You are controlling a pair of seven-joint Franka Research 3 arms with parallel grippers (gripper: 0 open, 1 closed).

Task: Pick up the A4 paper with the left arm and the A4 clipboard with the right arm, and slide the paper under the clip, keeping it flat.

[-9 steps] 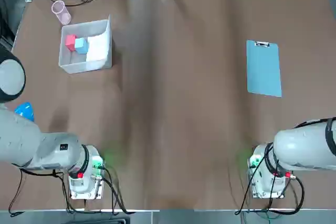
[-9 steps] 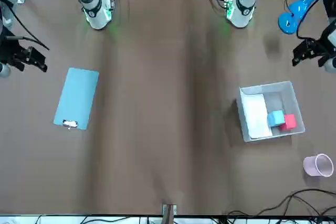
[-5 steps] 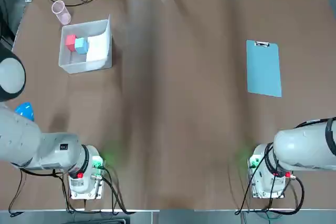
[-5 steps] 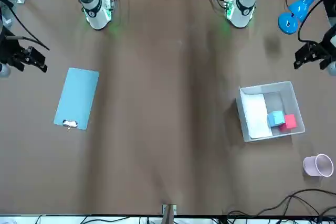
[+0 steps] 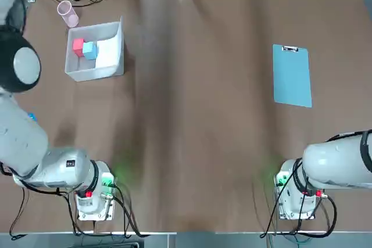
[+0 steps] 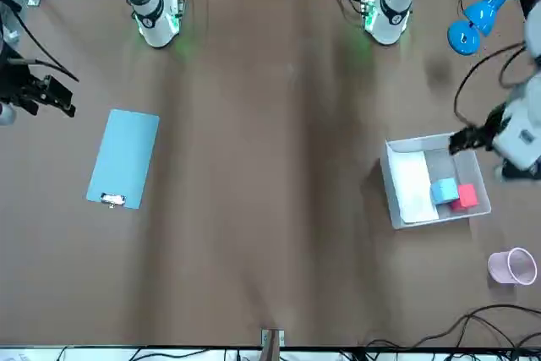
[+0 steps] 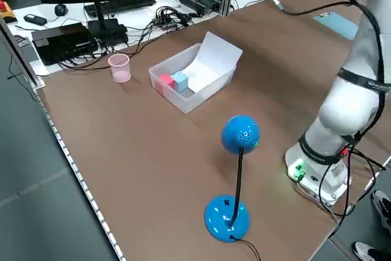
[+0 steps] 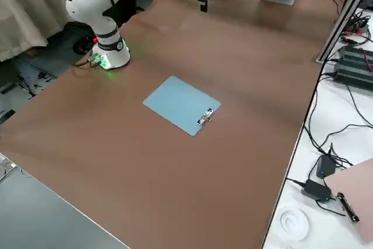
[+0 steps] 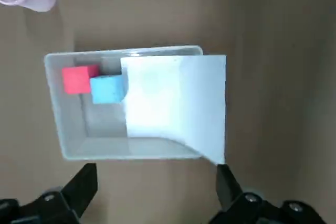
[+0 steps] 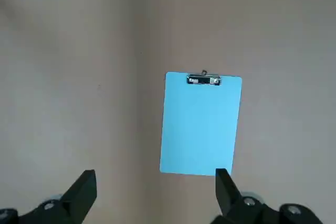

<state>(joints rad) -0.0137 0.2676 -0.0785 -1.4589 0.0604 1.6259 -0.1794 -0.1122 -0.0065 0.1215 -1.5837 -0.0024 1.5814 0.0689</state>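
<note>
— Brown table [image 5: 192,143] is seen spread wide, with cables along its far edge. What is placed on it?

— At the far left, a clear bin [image 5: 74,69] is set; the A4 paper [image 9: 176,106] is leaned inside it, curling over one wall, beside a blue block [image 9: 108,88] and a red block [image 9: 79,78]. A pink cup [image 5: 67,13] is found just beyond.

— And the A4 clipboard [image 5: 292,76]?

— It is laid flat at the right, its clip [image 10: 203,80] at the far edge.

— The grippers?

— The left gripper [image 9: 155,187] is held above the bin, fingers spread wide, empty. The right gripper [image 10: 155,190] is likewise spread wide above the clipboard.
</note>
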